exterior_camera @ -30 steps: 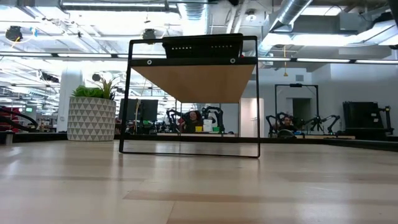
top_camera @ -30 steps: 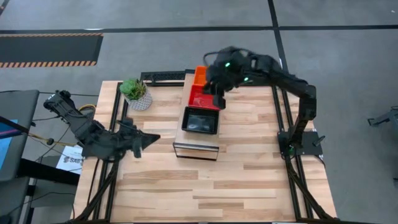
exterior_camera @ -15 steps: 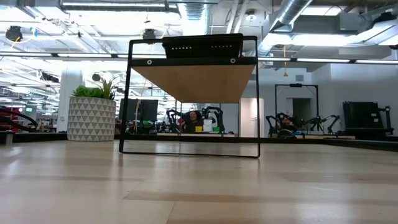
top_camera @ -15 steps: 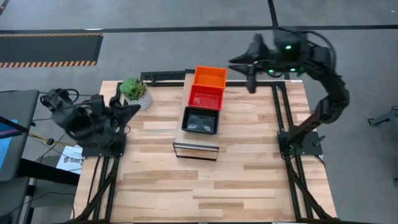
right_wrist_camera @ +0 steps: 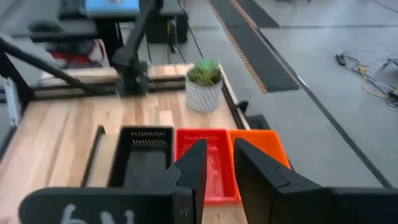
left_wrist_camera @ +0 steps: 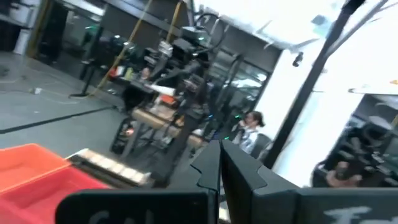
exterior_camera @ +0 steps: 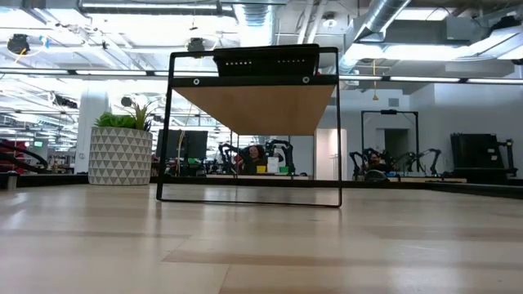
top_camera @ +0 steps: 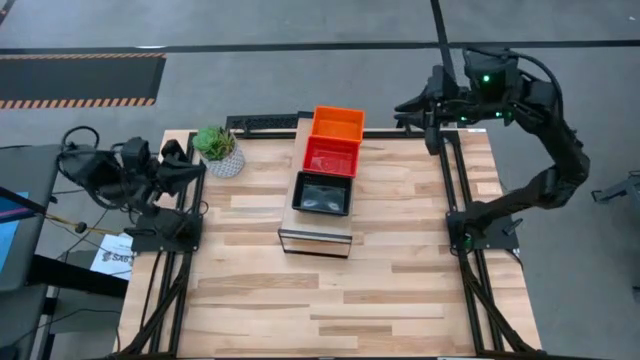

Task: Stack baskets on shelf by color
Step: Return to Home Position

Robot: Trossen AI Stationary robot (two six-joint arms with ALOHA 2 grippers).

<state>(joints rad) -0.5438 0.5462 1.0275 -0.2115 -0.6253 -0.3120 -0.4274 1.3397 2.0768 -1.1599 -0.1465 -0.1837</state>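
On the shelf (top_camera: 315,228) in the middle of the table stand baskets in a row, bottoms down: black (top_camera: 321,193) nearest, red (top_camera: 331,155) in the middle, orange (top_camera: 338,123) at the far end. The right wrist view shows the same black (right_wrist_camera: 142,155), red (right_wrist_camera: 214,186) and orange (right_wrist_camera: 261,144) baskets. My left gripper (top_camera: 197,165) is shut and empty, raised at the table's left edge (left_wrist_camera: 219,167). My right gripper (top_camera: 403,105) hangs open and empty above the far right corner (right_wrist_camera: 217,163). It is clear of the baskets.
A potted plant in a white patterned pot (top_camera: 219,150) stands at the far left, close to my left gripper. A dark bar (top_camera: 262,122) lies along the far edge. In the low view the shelf (exterior_camera: 253,110) stands on thin dark legs. Bare wood spans the near half.
My right gripper has left the red basket and gone up and toward the table's far right corner. My left gripper has drawn back toward the left edge, rising and rolling about its own line. The baskets have stayed in place.
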